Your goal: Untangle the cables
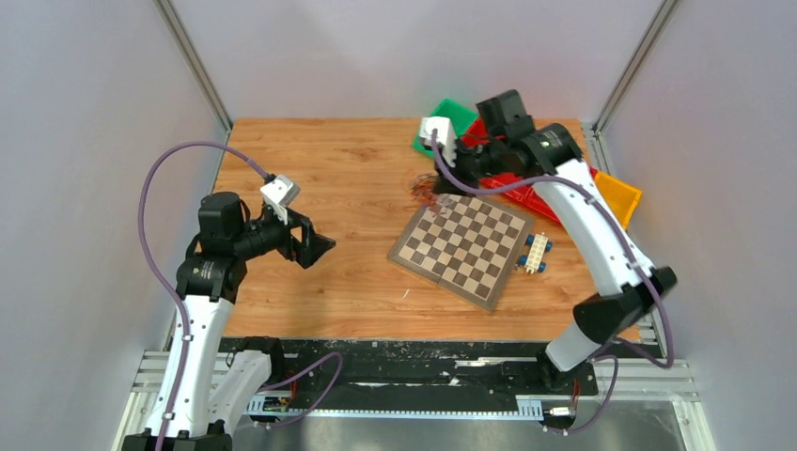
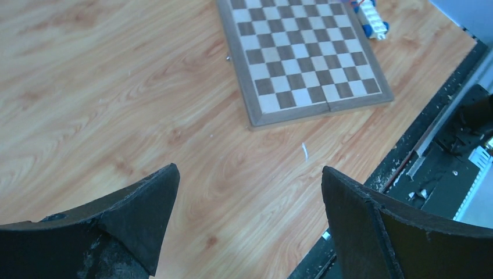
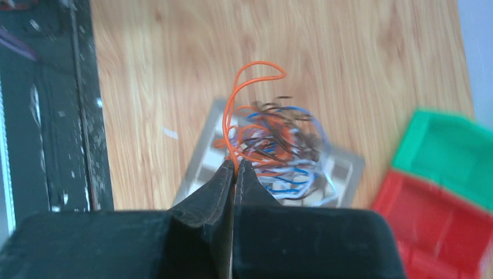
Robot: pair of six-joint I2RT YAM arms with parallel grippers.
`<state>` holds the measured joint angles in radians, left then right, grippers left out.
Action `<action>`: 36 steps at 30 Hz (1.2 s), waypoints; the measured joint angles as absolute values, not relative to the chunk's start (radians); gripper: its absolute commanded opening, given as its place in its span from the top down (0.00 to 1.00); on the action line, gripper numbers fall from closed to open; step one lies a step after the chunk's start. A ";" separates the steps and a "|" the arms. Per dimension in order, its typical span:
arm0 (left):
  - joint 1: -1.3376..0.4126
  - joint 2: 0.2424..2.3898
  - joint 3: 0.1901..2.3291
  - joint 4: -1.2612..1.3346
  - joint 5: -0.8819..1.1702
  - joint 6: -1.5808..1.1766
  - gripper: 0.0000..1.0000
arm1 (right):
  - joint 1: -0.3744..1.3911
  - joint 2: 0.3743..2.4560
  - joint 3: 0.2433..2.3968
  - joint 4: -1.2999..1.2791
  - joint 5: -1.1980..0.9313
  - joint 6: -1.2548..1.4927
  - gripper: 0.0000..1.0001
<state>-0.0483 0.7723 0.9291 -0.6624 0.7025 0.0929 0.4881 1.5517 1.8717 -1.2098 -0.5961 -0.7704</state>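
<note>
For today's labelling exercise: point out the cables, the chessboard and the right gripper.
cables (image 3: 279, 152): right wrist view, tangle's middle.
chessboard (image 1: 462, 249): top external view, centre squares.
right gripper (image 3: 235, 168): right wrist view, between its fingertips.

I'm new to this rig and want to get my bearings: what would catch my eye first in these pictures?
First the cables, a tangle of orange, blue and dark wires over a corner of the chessboard, with one orange strand pinched in the shut right gripper. Next come the bright green bin and red bin at the far right. The left gripper hangs open over the table.
</note>
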 measured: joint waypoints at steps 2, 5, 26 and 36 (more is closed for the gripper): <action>-0.048 0.773 0.919 -0.622 0.762 0.112 0.00 | 0.545 1.639 1.943 -1.163 -0.634 -0.738 1.00; -0.048 0.783 0.892 -0.572 0.800 0.140 0.00 | 0.636 1.783 2.015 -1.077 -0.677 -0.694 1.00; 0.171 1.166 0.800 -0.596 0.806 0.477 0.16 | 0.694 2.251 2.020 -0.851 -0.743 -0.433 0.25; 0.170 1.600 0.936 -0.445 0.853 0.105 0.22 | 0.649 2.317 1.966 -0.684 -0.734 -0.149 0.28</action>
<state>0.1699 1.5997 0.9363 -0.4450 0.8532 0.1055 0.6495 2.3165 1.9663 -0.6842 -0.7338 -0.1486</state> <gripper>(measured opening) 0.759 0.734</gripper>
